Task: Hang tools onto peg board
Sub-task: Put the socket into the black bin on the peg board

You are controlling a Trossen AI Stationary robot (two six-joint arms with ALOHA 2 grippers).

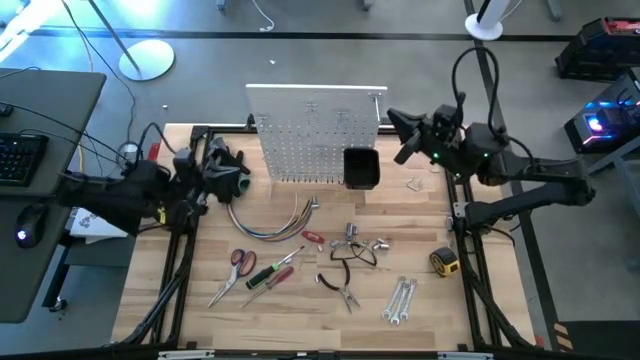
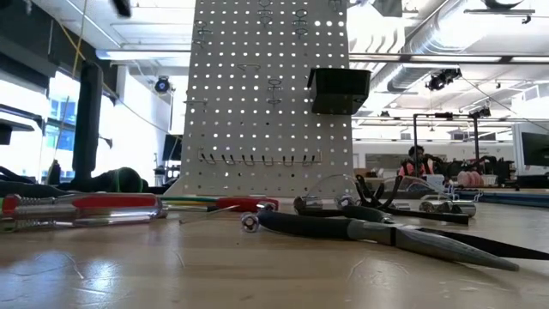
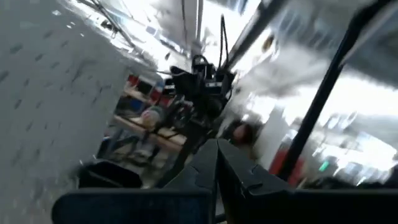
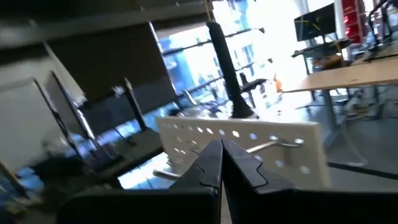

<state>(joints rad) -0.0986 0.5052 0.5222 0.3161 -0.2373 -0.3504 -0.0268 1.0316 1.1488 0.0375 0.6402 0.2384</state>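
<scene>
Bright backlit windows glare; both wrist views are blurred.

A light wooden worktop (image 1: 200, 330) fills the lower middle of the high view, edged by a black metal frame (image 1: 470, 290). Near its centre lies a curved bundle of coloured cables (image 1: 272, 222) — grey, yellow and red strands bent in an arc. At the far left sits a grey desk (image 1: 40, 110) with a black keyboard (image 1: 18, 160) and a mouse (image 1: 24, 225) glowing blue. A round white lamp base (image 1: 146, 58) stands on the grey floor at upper left. At the right edge, a dark box (image 1: 598, 48) and a device lit blue (image 1: 598, 125) — both off the worktop. In the low view, a seated person (image 2: 418, 160) shows far back at right.
</scene>
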